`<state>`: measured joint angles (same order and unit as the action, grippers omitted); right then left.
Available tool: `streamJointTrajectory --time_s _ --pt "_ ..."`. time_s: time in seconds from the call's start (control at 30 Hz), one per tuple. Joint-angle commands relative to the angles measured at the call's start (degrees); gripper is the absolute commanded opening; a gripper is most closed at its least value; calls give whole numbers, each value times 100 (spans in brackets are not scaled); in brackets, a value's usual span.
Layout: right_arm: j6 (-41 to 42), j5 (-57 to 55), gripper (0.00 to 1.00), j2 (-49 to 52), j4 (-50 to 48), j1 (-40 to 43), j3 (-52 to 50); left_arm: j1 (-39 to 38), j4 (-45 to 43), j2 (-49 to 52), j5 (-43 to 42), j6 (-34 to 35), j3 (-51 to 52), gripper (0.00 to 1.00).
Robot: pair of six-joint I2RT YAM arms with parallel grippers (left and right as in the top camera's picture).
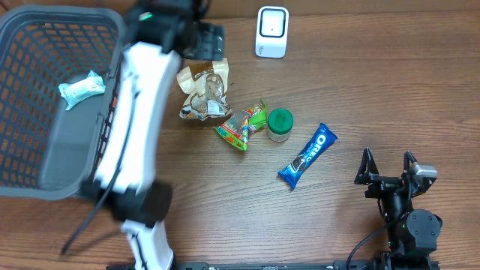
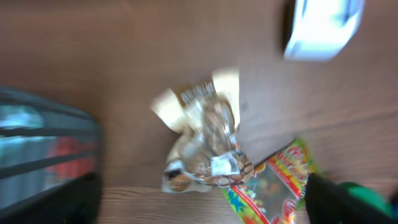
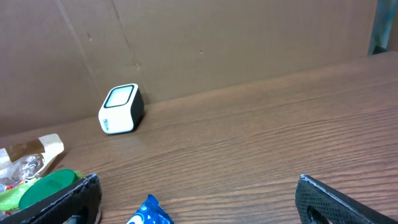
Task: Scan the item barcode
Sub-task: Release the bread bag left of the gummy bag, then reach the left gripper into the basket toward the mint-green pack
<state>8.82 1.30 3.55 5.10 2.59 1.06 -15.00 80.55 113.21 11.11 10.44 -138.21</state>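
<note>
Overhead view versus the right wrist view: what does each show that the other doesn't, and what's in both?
Only overhead: the gray basket with a pale blue packet inside, the left arm reaching over the table, and the whole Oreo pack. Only right wrist: more than a strip of the brown wall behind the table. Both: the white scanner, the green-lidded jar, the clear snack bag, one end of the Oreo pack, and the open right gripper.
</note>
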Motion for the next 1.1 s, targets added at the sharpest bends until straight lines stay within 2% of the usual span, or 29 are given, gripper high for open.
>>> streamJointTrajectory --time_s 0.0,0.13,0.2,0.27,0.47,0.57,0.73,0.87,0.93,1.0,1.07 --pt "17 31 100 -2 -44 0 -59 22 39 -920 883 -149 -81 100" --pt "17 28 100 -2 -44 0 -59 247 39 -1493 1681 -166 -81 100" --pt "17 31 100 -2 -44 0 -59 557 35 -1624 1746 -157 -81 100" --pt "17 31 100 -2 -44 0 -59 994 48 -1644 1617 -101 -81 100" --pt "17 31 100 -2 -44 0 -59 2566 129 -1342 369 44 -79 100" --pt "20 31 100 -2 -44 0 -59 3191 125 -1060 192 103 -79 100" --pt "17 31 100 -2 -44 0 -59 3716 227 -466 186 474 -79 100" --pt "17 31 100 -2 -44 0 -59 3827 216 57 190 481 -79 100" --pt "17 31 100 -2 -44 0 -59 3829 151 319 116 125 -79 100" --pt "17 28 100 -2 -44 0 -59 3827 70 619 -199 -577 -79 99" --pt "17 31 100 -2 -44 0 -59 3827 48 903 -444 -922 -79 96"
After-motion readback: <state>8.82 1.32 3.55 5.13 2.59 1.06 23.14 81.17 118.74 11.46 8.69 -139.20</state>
